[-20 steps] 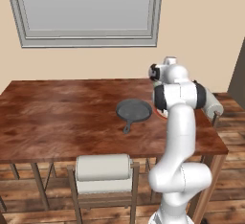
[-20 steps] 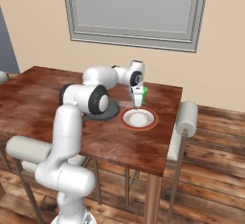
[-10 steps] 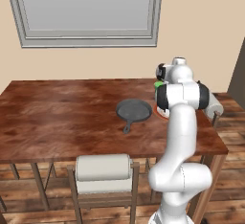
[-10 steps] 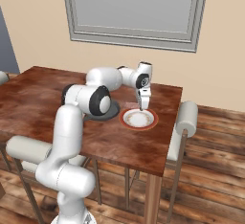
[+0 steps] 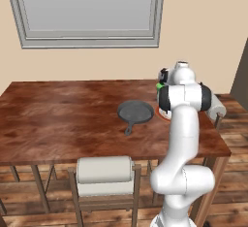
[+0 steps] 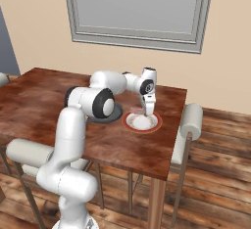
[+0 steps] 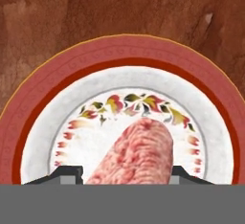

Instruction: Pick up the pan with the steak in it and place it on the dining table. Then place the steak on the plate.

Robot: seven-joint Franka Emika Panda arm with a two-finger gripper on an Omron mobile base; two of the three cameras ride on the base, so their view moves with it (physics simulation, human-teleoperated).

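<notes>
My gripper (image 6: 148, 106) hangs just above the plate (image 6: 156, 124) at the right end of the dining table (image 6: 29, 101), shut on the steak (image 7: 139, 156). In the hand view the pinkish slab sticks out between my fingertips (image 7: 67, 173) over the whitish centre of the red-rimmed plate (image 7: 48, 89). The dark pan (image 5: 136, 111) sits with nothing in it on the dining table (image 5: 58, 114) just left of the plate, handle toward the near edge. My arm hides part of the pan (image 6: 112, 117) in the right base view.
A small green cup (image 5: 159, 86) stands behind the plate, close to my arm. Chairs with white rolled backs stand at the near side (image 5: 104, 169) and at the right end (image 6: 191, 120) of the table. A window wall lies beyond.
The gripper has moved right and down with the steak, from beside the green cup to just above the plate. The pan has stayed put.
</notes>
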